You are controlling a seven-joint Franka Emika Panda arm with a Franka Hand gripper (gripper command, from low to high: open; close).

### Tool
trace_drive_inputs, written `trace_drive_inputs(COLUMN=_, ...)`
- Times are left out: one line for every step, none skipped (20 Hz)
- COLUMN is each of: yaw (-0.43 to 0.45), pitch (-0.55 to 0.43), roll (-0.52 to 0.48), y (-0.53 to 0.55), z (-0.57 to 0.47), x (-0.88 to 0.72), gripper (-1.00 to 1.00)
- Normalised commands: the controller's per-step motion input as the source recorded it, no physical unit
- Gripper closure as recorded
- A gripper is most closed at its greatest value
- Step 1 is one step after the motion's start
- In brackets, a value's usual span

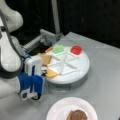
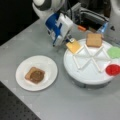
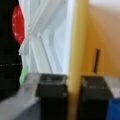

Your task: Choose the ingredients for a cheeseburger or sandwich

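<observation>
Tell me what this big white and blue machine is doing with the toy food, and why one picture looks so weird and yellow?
The machine is a robot arm, and the blue and white part at its end is its claw. Two pictures come from cameras looking at the grey table from different sides. The weird one comes from a camera on the arm's wrist, very close up: the two dark blocks are the claw's fingers, pinching the yellow cheese square by its edge.

On the table is a white divided round tray holding the cheese, a tan bread square, green lettuce and a red disc. Beside it is a white paper plate where another bread square already has the brown round patty on top. That is the start of a cheeseburger.
</observation>
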Motion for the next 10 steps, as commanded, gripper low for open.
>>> trace_drive_inputs(yaw=0.130, pitch=-0.003, roll=0.188, y=-0.20, z=-0.11, x=0.25, gripper=1.00)
trace_drive_inputs(yaw=0.130, pitch=-0.003, roll=0.186, y=-0.20, z=-0.10, x=0.25, gripper=1.00)
trace_drive_inputs(yaw=0.131, pitch=-0.003, roll=0.183, y=-0.20, z=-0.09, x=0.25, gripper=1.00)
trace_drive_inputs(yaw=0.135, pitch=0.007, roll=0.180, y=-0.21, z=-0.08, x=0.26, gripper=1.00)
trace_drive_inputs(yaw=0.138, pitch=0.015, roll=0.175, y=-0.22, z=-0.06, x=0.26, gripper=1.00)
trace_drive_inputs(yaw=0.139, pitch=0.016, roll=0.173, y=-0.23, z=-0.05, x=0.26, gripper=1.00)
trace_drive_inputs(yaw=0.147, pitch=0.032, roll=0.166, y=-0.24, z=-0.04, x=0.25, gripper=1.00)
trace_drive_inputs(yaw=0.152, pitch=0.047, roll=0.161, y=-0.27, z=-0.01, x=0.24, gripper=1.00)
trace_drive_inputs(yaw=0.154, pitch=0.050, roll=0.160, y=-0.28, z=0.00, x=0.24, gripper=1.00)
trace_drive_inputs(yaw=0.164, pitch=0.080, roll=0.159, y=-0.30, z=0.03, x=0.23, gripper=1.00)
